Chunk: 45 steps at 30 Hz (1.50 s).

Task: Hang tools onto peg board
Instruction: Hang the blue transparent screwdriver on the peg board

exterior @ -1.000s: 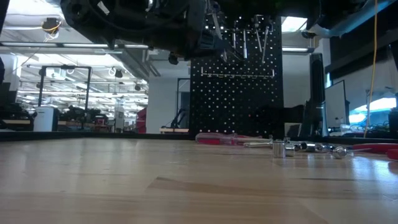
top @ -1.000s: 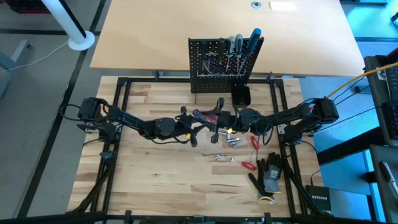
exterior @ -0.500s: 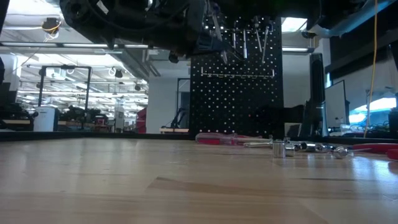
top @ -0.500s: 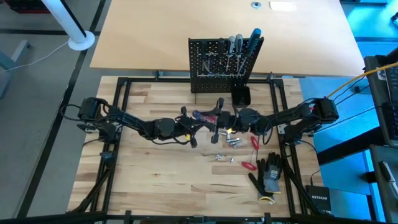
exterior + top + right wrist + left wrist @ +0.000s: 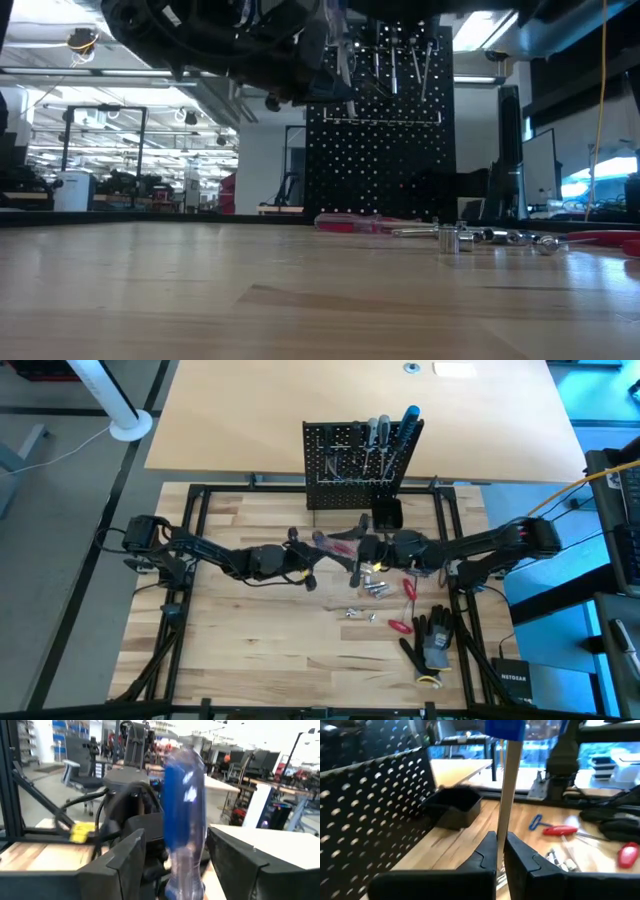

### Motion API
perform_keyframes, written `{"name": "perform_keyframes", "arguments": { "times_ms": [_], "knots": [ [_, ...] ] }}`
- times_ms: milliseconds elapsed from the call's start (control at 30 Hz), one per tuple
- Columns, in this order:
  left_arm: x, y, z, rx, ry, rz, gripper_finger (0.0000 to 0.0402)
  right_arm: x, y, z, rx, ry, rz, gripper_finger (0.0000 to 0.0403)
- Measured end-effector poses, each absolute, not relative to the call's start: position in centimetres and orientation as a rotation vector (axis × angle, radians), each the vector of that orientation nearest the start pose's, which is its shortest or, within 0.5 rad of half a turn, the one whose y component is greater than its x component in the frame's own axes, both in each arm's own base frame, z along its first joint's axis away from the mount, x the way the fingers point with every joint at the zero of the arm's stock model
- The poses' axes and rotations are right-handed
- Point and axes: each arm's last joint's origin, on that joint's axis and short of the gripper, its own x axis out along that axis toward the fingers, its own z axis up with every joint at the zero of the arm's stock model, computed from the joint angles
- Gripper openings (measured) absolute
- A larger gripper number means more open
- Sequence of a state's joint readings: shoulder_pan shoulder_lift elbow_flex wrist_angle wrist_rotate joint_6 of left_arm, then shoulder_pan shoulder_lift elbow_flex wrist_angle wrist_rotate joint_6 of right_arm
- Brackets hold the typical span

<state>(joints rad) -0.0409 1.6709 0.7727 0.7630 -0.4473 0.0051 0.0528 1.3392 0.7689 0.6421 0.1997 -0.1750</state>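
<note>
Above the middle of the wooden surface, just in front of the peg board, the left hand is clamped on the metal shaft of a blue-handled screwdriver. The right hand stands wide around its handle, fingers apart from it.

I see a pale wooden table with a smooth sheen, matt black perforated peg board, glossy translucent blue plastic screwdriver handle, its dull metal shaft, shiny metal sockets

blue screwdriver handle blurred, its tip hidden, arms cropped in low view
</note>
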Motion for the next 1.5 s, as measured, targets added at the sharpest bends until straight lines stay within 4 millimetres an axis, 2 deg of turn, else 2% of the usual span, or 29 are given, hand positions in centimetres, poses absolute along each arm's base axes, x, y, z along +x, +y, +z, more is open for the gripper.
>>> {"name": "perform_keyframes", "arguments": {
  "times_ms": [167, 333, 567, 800, 933, 1067, 1267, 1500],
  "knots": [
    [33.3, 1.5, 20.7, 0.012, 0.168, 0.453, 0.0001, 26.6, 0.8, 30.2, -0.134, 0.023, -0.145, 0.0218],
    [33.2, 4.1, 21.2, 0.014, 0.241, 0.527, 0.0001, 25.0, 0.8, 30.1, -0.078, 0.137, -0.134, 0.0218],
    [33.4, 7.8, 22.3, 0.038, 0.286, 0.581, 0.0000, 24.9, 0.8, 28.7, -0.065, 0.265, -0.132, 0.0218],
    [32.9, 10.8, 23.0, -0.021, 0.255, 0.588, 0.0000, 24.7, 0.8, 27.2, -0.063, 0.247, -0.133, 0.0218],
    [32.5, 11.9, 23.0, -0.018, 0.248, 0.620, 0.0000, 24.5, 0.7, 26.1, -0.059, 0.217, -0.134, 0.0218],
    [32.4, 12.6, 22.8, -0.028, 0.248, 0.620, 0.0000, 24.5, 0.6, 26.1, -0.060, 0.189, -0.159, 0.0218],
    [32.9, 13.6, 20.8, -0.038, 0.290, 0.635, 0.0000, 24.5, 0.6, 26.2, -0.079, 0.172, -0.161, 0.0218],
    [33.2, 15.0, 22.4, -0.038, 0.226, 0.650, 0.0000, 24.5, 0.6, 26.2, -0.080, 0.178, -0.161, 0.0218]
  ]
}}
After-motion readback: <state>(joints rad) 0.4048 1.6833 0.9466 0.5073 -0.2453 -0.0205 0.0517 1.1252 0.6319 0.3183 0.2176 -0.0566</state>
